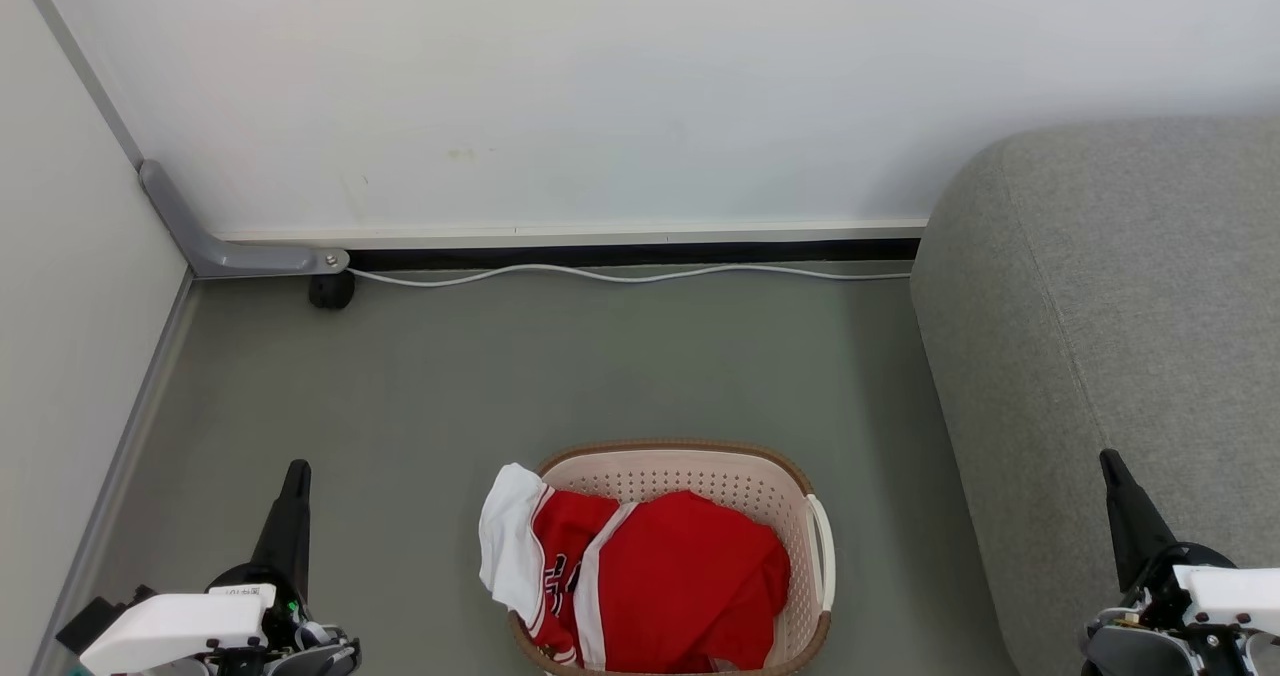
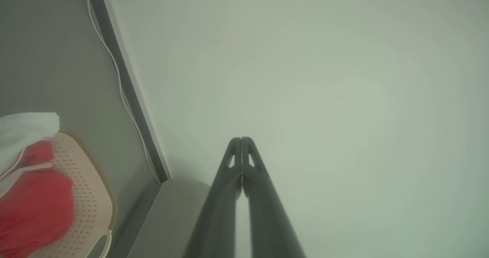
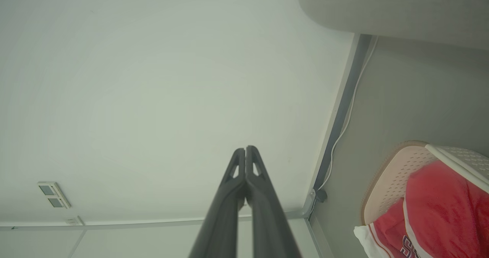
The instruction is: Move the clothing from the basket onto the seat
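1. The left gripper (image 2: pixel 241 140) is clenched on nothing, its two dark fingers (image 2: pixel 217 212) pressed tip to tip; it hangs over the grey floor (image 1: pixel 450 376) near the floor's left edge and points toward the white wall (image 1: pixel 600 86)
2. The right gripper (image 3: pixel 245 150) is likewise clenched and empty, tips met, held over the front of the light-grey sofa (image 1: pixel 1120 286)
3. The laundry basket (image 1: pixel 680 448), cream with a brown rim, stands on the floor between the two grippers, apart from both, near the sofa's side and well short of the floor's far edge
4. Both garments lie in the basket: the plain red garment (image 1: pixel 690 576) fills its right side, and the red-and-white jersey (image 1: pixel 560 546) lies at the left with a white part draped over the left rim
5. A white cable (image 1: pixel 620 276) runs along the floor's far edge at the foot of the wall, from a black caster (image 1: pixel 330 291) to the sofa
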